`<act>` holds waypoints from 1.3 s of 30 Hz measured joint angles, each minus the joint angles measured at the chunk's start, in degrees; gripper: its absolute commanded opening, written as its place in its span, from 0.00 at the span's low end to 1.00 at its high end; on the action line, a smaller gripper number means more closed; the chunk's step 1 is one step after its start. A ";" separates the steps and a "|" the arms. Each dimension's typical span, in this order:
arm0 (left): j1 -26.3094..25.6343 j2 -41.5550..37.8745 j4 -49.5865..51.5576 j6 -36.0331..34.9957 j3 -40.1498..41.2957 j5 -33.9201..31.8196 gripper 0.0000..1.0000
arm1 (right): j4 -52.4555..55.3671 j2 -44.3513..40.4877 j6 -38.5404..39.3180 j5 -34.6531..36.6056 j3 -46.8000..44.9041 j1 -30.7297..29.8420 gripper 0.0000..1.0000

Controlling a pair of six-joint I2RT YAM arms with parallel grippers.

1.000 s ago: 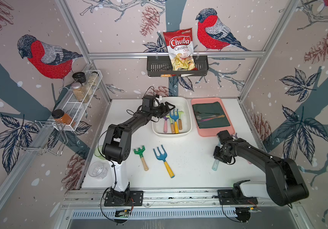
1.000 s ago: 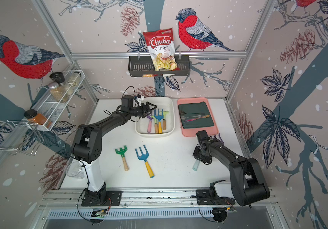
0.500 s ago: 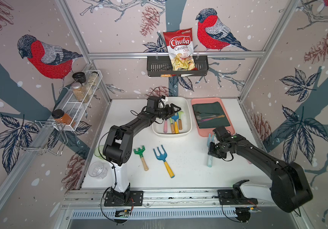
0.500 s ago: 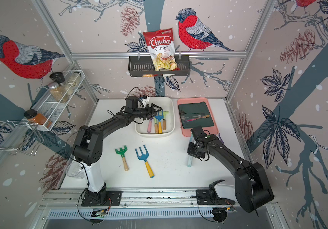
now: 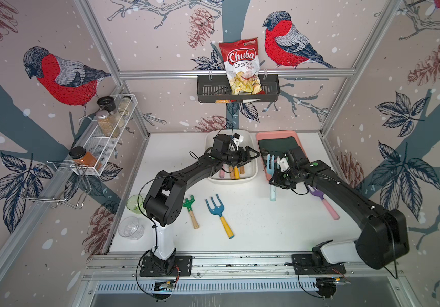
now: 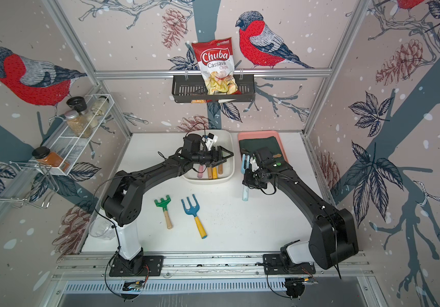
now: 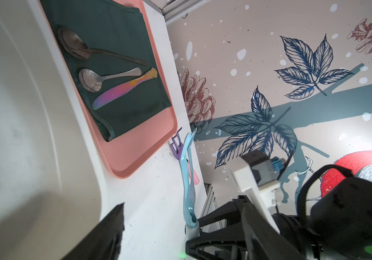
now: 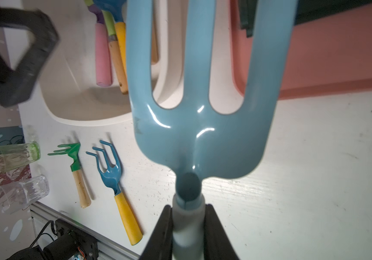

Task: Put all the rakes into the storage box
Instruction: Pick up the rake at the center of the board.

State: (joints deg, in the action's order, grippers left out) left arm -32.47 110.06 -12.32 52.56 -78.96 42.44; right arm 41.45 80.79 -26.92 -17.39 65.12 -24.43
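My right gripper [image 5: 274, 182] [image 6: 247, 180] [image 8: 188, 216] is shut on the pale handle of a light blue three-pronged rake [image 5: 270, 164] [image 6: 245, 162] [image 8: 203, 135] [image 7: 186, 162]. It holds the rake above the table, prongs toward the back wall, between the storage box and the pink tray. The storage box [image 5: 231, 181] [image 6: 208, 181] [image 8: 79, 117] [image 7: 45, 157] is a white tub with several hand tools lying in it. My left gripper [image 5: 253, 155] [image 6: 227, 155] [image 7: 154, 225] hovers open over the box's right side, close to the rake, holding nothing.
A pink tray [image 5: 277, 133] [image 7: 135, 146] with green cloth and cutlery sits right of the box. On the table lie a green rake [image 5: 191, 210], a blue fork with yellow handle [image 5: 220, 215] and a purple rake [image 5: 322, 202]. Two glasses [image 5: 135, 203] stand front left.
My right gripper has lifted the light blue rake off the table and carried it back and left toward the box. The left gripper has swung right across the box.
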 measured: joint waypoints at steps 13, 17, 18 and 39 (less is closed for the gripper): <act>-1.92 2.69 -5.44 4.33 0.22 0.66 0.31 | -1.51 2.10 3.28 -7.04 4.35 -1.42 0.18; -2.05 3.39 -6.27 4.63 -0.55 1.31 0.10 | -1.36 2.10 3.41 -7.10 4.26 -1.44 0.19; -2.10 3.50 -6.34 4.81 -0.83 1.49 0.06 | -1.31 2.10 3.41 -6.93 4.26 -1.44 0.20; 5.31 7.87 3.48 -2.73 -11.93 0.22 0.00 | -1.95 -5.49 4.00 -7.50 1.44 7.96 0.89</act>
State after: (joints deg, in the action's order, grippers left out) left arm -27.16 117.93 -8.84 49.82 -90.89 42.65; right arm 39.51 75.31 -22.92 -24.88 66.57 -16.47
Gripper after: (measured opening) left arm 0.075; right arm 0.887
